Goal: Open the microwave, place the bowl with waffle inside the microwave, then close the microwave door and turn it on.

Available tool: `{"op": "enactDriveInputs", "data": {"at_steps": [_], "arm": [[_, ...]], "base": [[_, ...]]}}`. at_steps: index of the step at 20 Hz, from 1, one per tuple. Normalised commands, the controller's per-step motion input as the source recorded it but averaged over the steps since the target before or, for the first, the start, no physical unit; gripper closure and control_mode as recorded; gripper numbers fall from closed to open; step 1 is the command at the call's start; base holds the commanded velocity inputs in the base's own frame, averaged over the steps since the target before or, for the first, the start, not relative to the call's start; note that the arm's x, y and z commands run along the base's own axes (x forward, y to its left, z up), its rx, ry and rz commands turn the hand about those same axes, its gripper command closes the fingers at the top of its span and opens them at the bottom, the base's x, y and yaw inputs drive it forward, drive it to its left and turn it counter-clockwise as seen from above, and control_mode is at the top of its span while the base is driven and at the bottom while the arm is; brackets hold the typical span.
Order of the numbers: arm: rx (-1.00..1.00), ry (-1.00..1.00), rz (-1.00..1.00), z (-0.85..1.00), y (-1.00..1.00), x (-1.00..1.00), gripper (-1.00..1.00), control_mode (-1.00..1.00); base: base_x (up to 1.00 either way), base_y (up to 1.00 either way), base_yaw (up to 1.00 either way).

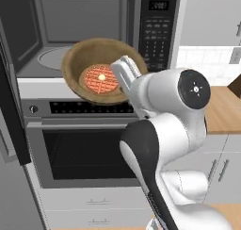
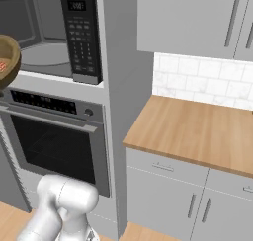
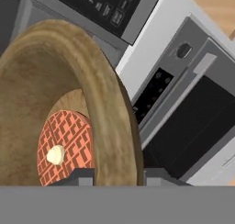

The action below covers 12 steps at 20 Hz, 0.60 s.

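Fingers (image 3: 117, 175) closed partway on the rim of the bowl (image 1: 101, 71), one dark tip (image 3: 78, 176) inside the wall and the other outside, rim pinched between them. Bowl held in the air, tilted so its mouth faces back toward the base, hanging in front of the lower lip of the open microwave (image 1: 94, 21) and above the oven (image 1: 89, 144). Round reddish waffle (image 1: 99, 79) with a pale dab at its middle lying against the bowl floor, just beyond the inner fingertip. Grey cavity with round glass turntable (image 1: 52, 57) behind the bowl and off to one side of the fingers. Keypad panel (image 1: 159, 31) with small display past the bowl rim on the outer finger's side. Microwave door (image 1: 12, 106) swung wide open, seen edge-on as a dark strip at the far side of the bowl from the fingers. Oven control strip and dark window below the outer fingertip. Wooden counter (image 2: 197, 131) with white tile behind it well apart from the fingers, past the tall cabinet wall.
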Motion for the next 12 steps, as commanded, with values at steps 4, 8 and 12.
{"op": "enactDriveInputs", "data": {"at_steps": [4,8,12], "arm": [[0.05,0.03,-0.08,0.15,0.00,0.68,1.00,-1.00],[0.00,0.00,-0.15,0.00,0.02,0.65,1.00,-1.00],[0.02,0.00,-0.17,0.00,0.00,0.64,1.00,-1.00]], "base": [[0.00,0.00,0.00],[0.00,0.00,0.00],[0.00,0.00,0.00]]}}
